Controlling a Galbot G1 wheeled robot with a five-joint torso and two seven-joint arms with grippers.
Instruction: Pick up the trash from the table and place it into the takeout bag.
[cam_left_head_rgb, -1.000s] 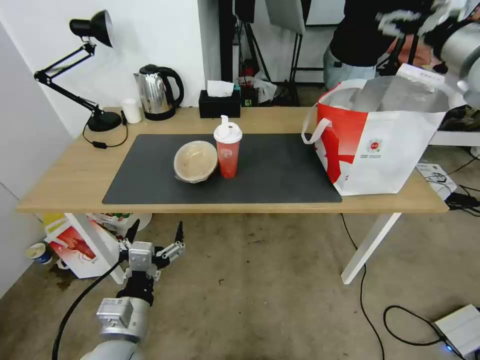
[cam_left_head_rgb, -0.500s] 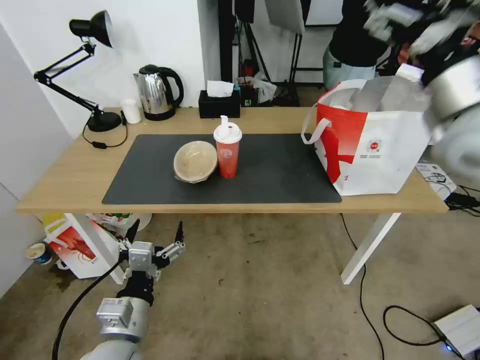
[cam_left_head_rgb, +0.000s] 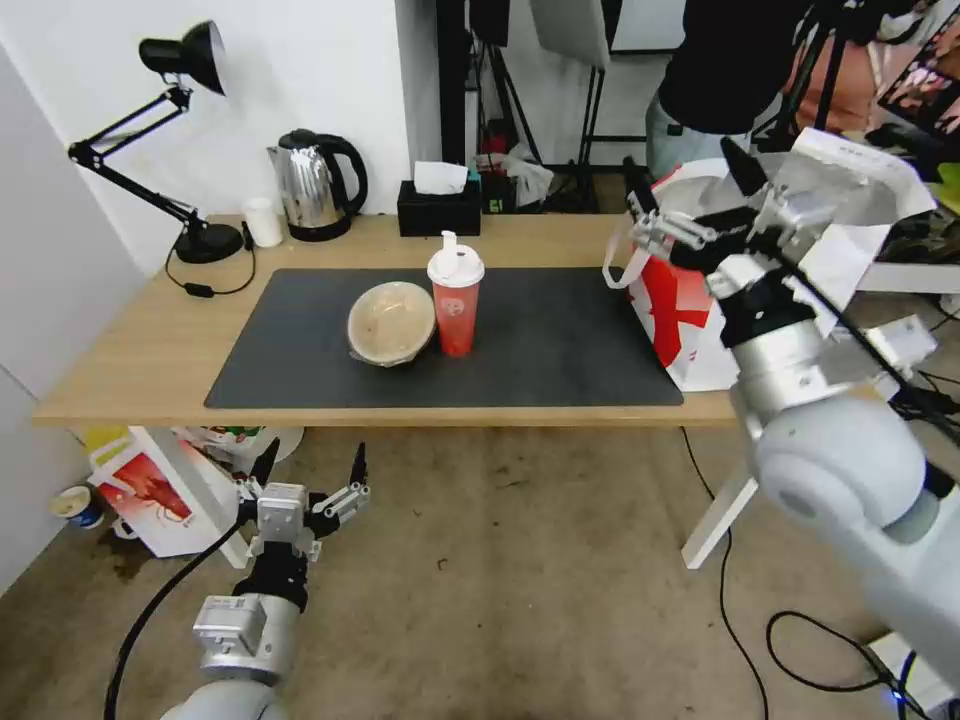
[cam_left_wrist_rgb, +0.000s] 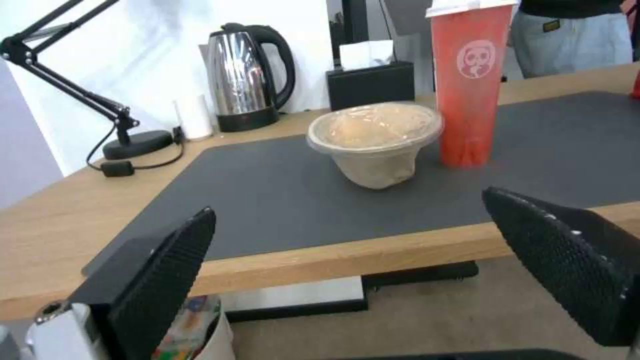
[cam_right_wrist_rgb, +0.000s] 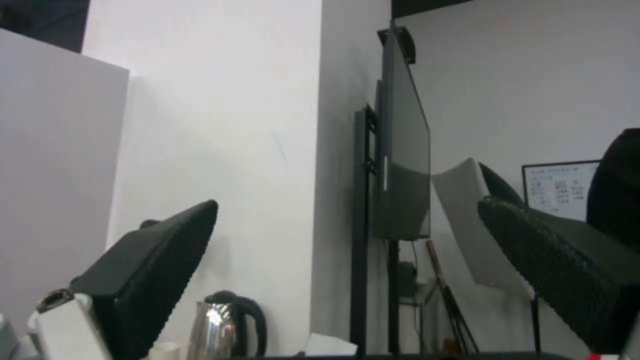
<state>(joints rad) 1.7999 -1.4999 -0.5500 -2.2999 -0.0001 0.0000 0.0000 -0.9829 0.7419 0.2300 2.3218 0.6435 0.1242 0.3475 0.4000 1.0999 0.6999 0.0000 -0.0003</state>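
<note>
Held in front of the table (cam_left_head_rgb: 130, 380), a little above the height of its near edge, the left gripper (cam_left_head_rgb: 310, 470) has its fingers spread wide with nothing between them. Through those parted fingers the left wrist view looks across and slightly down at the two leftovers on the dark grey mat (cam_left_head_rgb: 560, 340). Ahead of this gripper and a little to its right sits the beige plastic-wrapped bowl (cam_left_head_rgb: 390, 322), tilted in the head view so its film-covered mouth faces the robot. It looks light and thin-walled, and the film likely slippery (a pinch across the rim or the tapered wall seems safer than pressing on the wrap). Touching or just beside the bowl, further right, stands the red drink cup (cam_left_head_rgb: 456, 305) with its white spouted lid, upright. It is tall and narrow, so probably easy to tip; whether any drink is left inside I cannot tell. Its mid-body, below the lid, seems the steadiest place to grip, gently, since the wall may flex.

Further right, the right gripper (cam_left_head_rgb: 695, 205) is raised above the table, jaws open and empty, directly in front of the takeout bag (cam_left_head_rgb: 690, 340), which stands at the table's right end with its foil-lined mouth open. The leftovers lie well apart from this gripper, to its left and lower.
</note>
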